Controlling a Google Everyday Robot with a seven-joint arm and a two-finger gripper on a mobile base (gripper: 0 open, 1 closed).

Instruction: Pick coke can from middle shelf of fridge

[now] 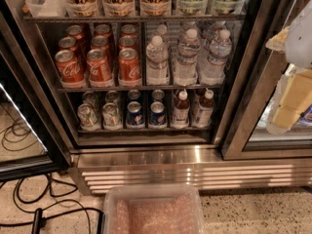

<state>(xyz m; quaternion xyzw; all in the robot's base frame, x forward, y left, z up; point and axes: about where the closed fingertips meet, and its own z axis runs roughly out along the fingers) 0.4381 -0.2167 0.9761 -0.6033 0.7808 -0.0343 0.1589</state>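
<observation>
Open fridge (146,158), front view. The coke can (99,66) stands upright in the front row of red cans on the left half of the middle shelf (141,87), just behind the low rail. Clear water bottles (187,57) fill the right half of the same shelf. On the rack below are silver-green cans (88,116), blue cans (135,114) and small bottles (180,109). My gripper (288,105) hangs at the right edge of the frame, well apart from the cans. It is released. At bottom centre, a clear plastic tub (153,209) sits before the ribbed grille (204,175).
</observation>
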